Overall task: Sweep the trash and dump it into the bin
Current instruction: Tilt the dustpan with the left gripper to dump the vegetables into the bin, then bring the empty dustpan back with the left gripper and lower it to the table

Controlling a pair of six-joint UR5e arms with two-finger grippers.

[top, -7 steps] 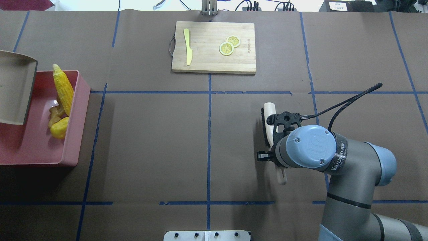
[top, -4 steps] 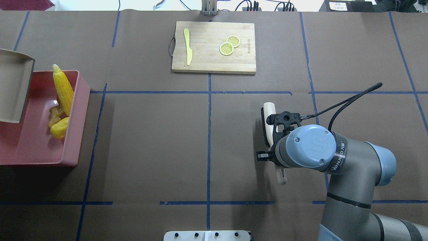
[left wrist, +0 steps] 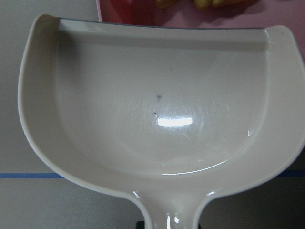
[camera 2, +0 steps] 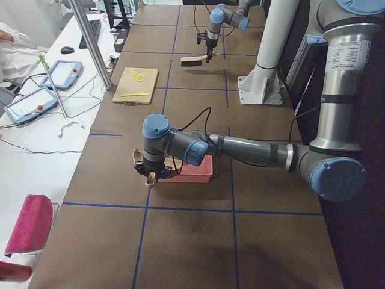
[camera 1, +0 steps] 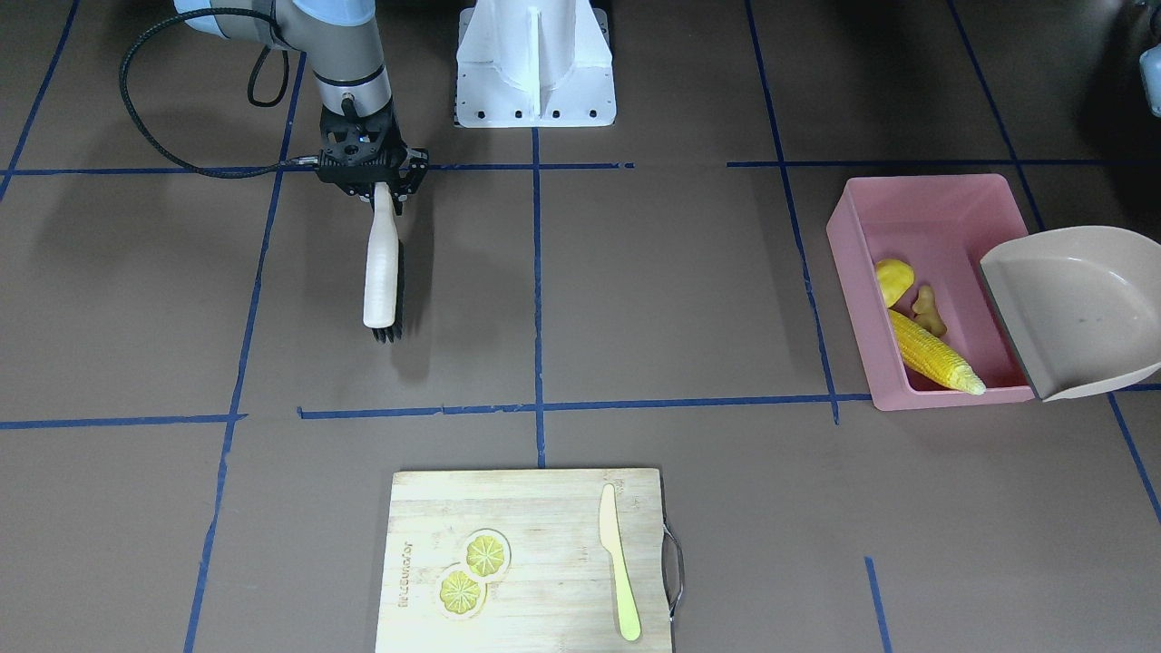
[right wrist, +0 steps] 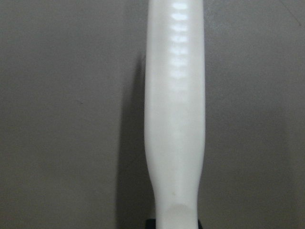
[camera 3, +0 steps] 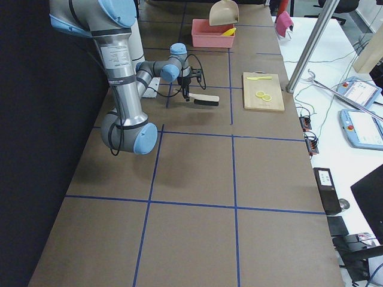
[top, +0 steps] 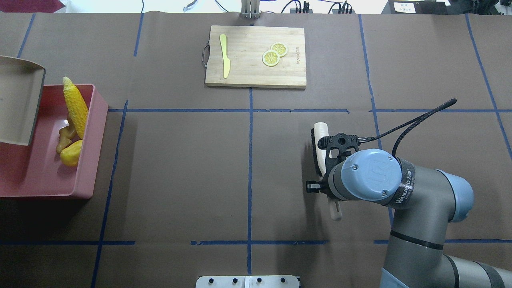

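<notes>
The pink bin (top: 93,120) stands at the table's left edge, on the right in the front view (camera 1: 853,272). In it lie the corn cob (top: 76,106) (camera 1: 934,361), the lumpy yellow piece (top: 71,153) (camera 1: 893,279) and the ginger root (top: 65,138) (camera 1: 927,310). The beige dustpan (top: 18,104) (camera 1: 1079,308) (left wrist: 162,119) hangs empty and tilted over the bin's outer side. My left gripper (camera 2: 150,174) is shut on its handle. My right gripper (camera 1: 379,186) is shut on the white brush (camera 1: 382,272) (top: 320,148) (right wrist: 175,109), which lies low over the table right of centre.
A wooden cutting board (top: 256,76) at the far middle carries a pale knife (top: 225,60) and two lemon slices (top: 274,55). The robot base (camera 1: 535,63) stands at the near middle. A cable (top: 420,120) loops from the right wrist.
The dustpan swayed slightly left and then back right over the bin, rising a little. The trash in the bin and the right arm with the brush barely moved.
</notes>
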